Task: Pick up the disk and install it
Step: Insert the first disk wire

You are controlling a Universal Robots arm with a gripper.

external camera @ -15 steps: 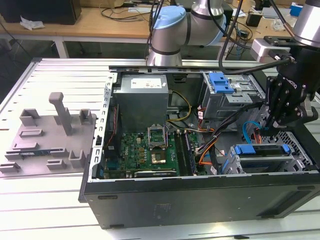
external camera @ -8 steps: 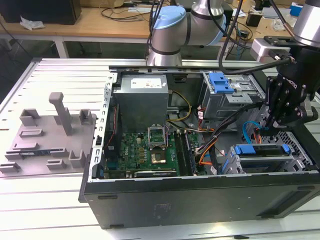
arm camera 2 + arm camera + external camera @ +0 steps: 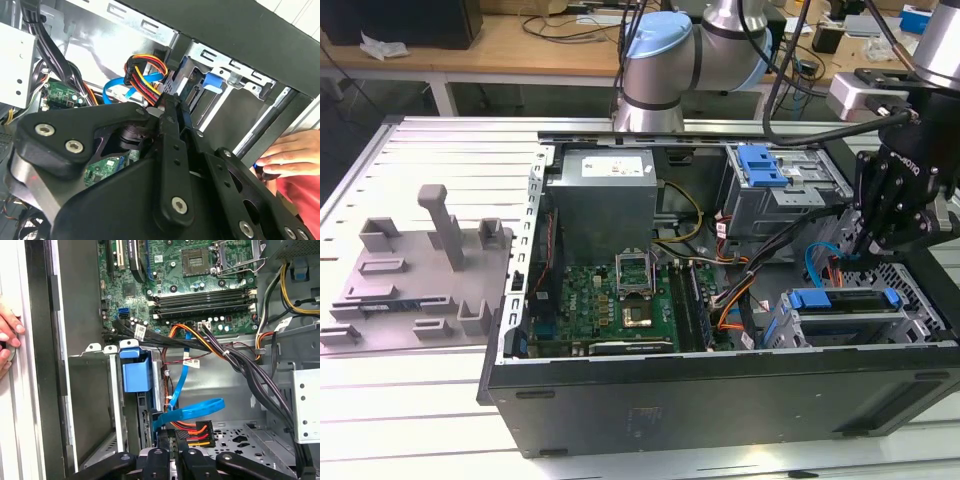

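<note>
Ribbed pale metal bench point(image 3: 410, 400) in front, wooden desks point(image 3: 520, 45) with loose cables behind. On the bench, toward the exterior view's right: black computer case point(image 3: 720, 400) on its side, side panel off, insides facing up. Just beside it, toward the exterior view's left: grey moulded fixture point(image 3: 415, 265) with upright posts.

Inside the case:
- Green motherboard point(image 3: 610, 295) in the middle.
- Grey boxy power supply point(image 3: 605, 195) behind the motherboard.
- Metal drive cage topped by a ribbed blue latch point(image 3: 760, 165), further toward the exterior view's right.

The disk point(image 3: 845, 315) — silver body, bright blue carrier frame — seated in the near drive bay at the case's corner, on the exterior view's right. Seen edge-on in the first wrist view, upright in that bay, next to a bare metal slot.

Silver-and-blue robot arm point(image 3: 660, 70) coming in from behind the case. Black gripper point(image 3: 870, 245) low over the case's right side, just above and behind the disk, apart from it. Jaws narrow, drawn close together in the second wrist view.

Nearest the jaws in the first wrist view — a looped flat blue data cable point(image 3: 195, 410) and a black power connector point(image 3: 197, 432) with red, yellow and orange wires.

A person's hand point(image 3: 290, 155) beyond the case's outer edge, well apart from the disk.
</note>
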